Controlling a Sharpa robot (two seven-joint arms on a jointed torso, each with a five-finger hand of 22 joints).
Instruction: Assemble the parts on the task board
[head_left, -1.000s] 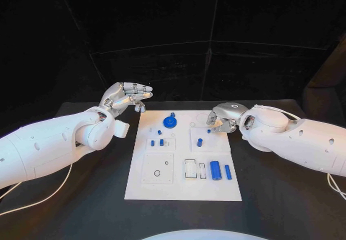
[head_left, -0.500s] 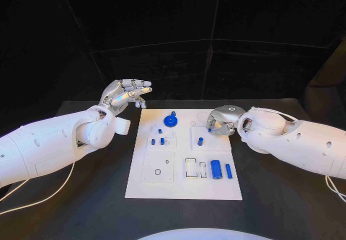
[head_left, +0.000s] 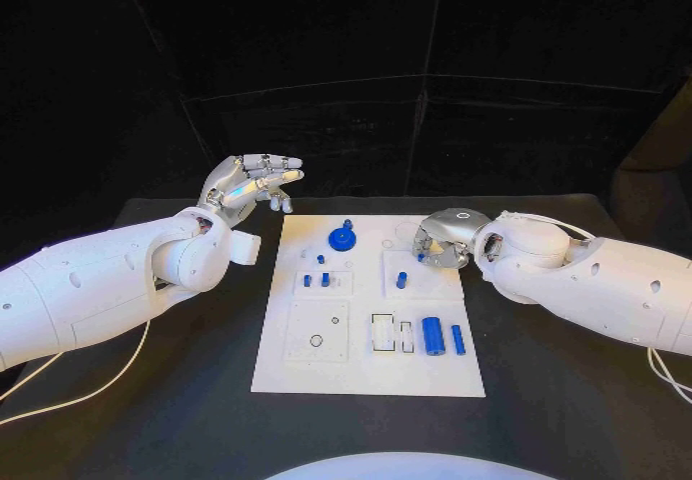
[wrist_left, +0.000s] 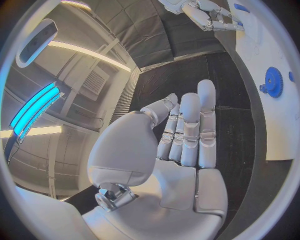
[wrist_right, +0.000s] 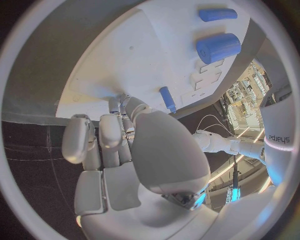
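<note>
The white task board (head_left: 368, 370) lies in the middle of the table. On it stand a blue gear (head_left: 342, 238), a few small blue pegs (head_left: 325, 279), another peg (head_left: 402, 281), a thick blue cylinder (head_left: 431, 333) and a slim blue bar (head_left: 457, 340). My right hand (head_left: 440, 245) is curled low over the board's right edge, and its thumb and fingers pinch a small blue peg (wrist_right: 114, 104). The cylinder (wrist_right: 217, 47) and bar (wrist_right: 217, 14) lie on the board's near half. My left hand (head_left: 257, 180) hovers off the board's far left corner, fingers straight (wrist_left: 187, 130) and holding nothing.
Black table surface (head_left: 159, 400) surrounds the board on all sides. Black curtains close off the back. A thin white cable (head_left: 87, 395) trails on the table under my left arm. Several empty slots (head_left: 381, 336) sit in the board's near half.
My left hand has risen a little and stays open. My right hand has stayed at the board's right edge, fingers still curled.
</note>
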